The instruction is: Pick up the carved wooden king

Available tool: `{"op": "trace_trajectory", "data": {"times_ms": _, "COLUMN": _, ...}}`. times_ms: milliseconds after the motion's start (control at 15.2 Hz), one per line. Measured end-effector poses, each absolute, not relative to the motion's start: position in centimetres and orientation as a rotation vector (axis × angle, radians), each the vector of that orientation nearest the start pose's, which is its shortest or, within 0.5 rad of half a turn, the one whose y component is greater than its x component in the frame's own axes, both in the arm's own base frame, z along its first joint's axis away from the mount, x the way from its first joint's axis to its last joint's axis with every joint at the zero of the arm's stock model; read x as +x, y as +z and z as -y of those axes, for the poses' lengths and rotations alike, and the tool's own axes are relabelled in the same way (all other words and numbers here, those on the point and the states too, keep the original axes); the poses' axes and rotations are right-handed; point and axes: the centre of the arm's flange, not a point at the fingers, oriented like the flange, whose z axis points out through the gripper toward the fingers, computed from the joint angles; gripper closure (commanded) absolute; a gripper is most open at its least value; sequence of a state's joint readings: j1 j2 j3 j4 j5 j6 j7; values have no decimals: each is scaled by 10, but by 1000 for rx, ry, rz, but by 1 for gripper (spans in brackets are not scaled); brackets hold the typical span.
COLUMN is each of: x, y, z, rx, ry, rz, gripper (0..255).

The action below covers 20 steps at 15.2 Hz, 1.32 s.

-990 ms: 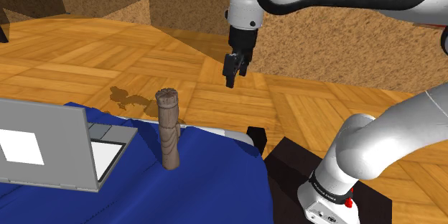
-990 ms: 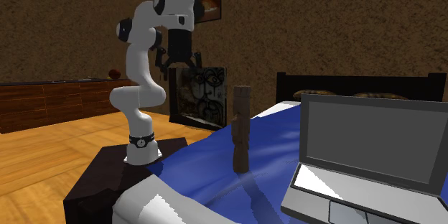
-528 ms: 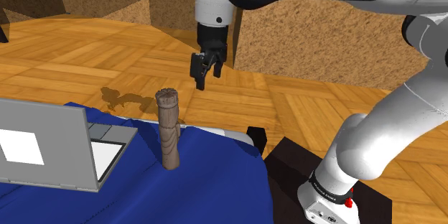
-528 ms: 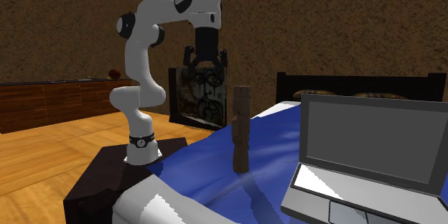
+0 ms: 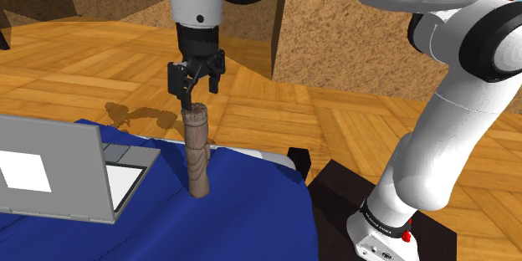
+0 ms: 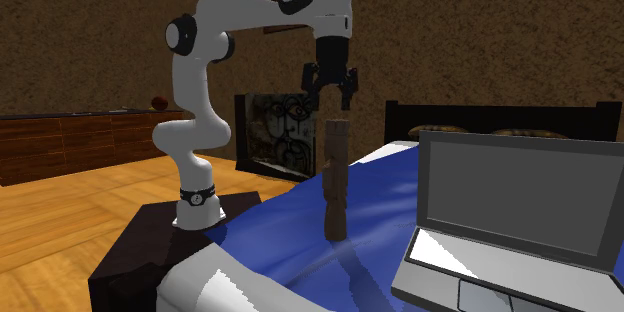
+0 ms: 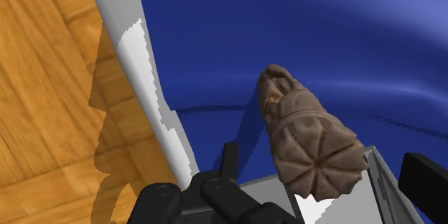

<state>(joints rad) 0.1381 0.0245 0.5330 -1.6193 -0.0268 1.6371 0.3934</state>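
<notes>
Blue bed (image 5: pixel 251 217) carries the king (image 5: pixel 197 155) upright near its edge, beside a laptop (image 5: pixel 50 171); my gripper (image 5: pixel 197 94) hangs above it, fingers apart. Parquet floor (image 5: pixel 84 58), brown walls (image 6: pixel 480 30).

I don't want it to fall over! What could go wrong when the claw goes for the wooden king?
The king is tall and thin, standing on a blue cover. The open claw hangs just above its top, so a bump could tip it. If it falls, it might hit the laptop beside it.
</notes>
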Motion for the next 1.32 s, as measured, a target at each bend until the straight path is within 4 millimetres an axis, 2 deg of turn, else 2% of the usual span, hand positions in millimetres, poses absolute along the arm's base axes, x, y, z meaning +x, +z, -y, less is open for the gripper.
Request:
{"op": "trace_trajectory", "data": {"times_ms": 198, "x": 450, "y": 584, "z": -356, "rx": -3122, "ry": -8, "rz": 441, "gripper": 0}}
{"op": "trace_trajectory", "data": {"times_ms": 528, "x": 451, "y": 559, "z": -357, "rx": -3122, "ry": -8, "rz": 441, "gripper": 0}}
{"op": "trace_trajectory", "data": {"times_ms": 594, "x": 451, "y": 557, "z": -357, "rx": -3122, "ry": -8, "rz": 441, "gripper": 255}}
{"op": "trace_trajectory", "data": {"times_ms": 1320, "x": 451, "y": 557, "z": -357, "rx": -3122, "ry": -10, "rz": 441, "gripper": 255}}
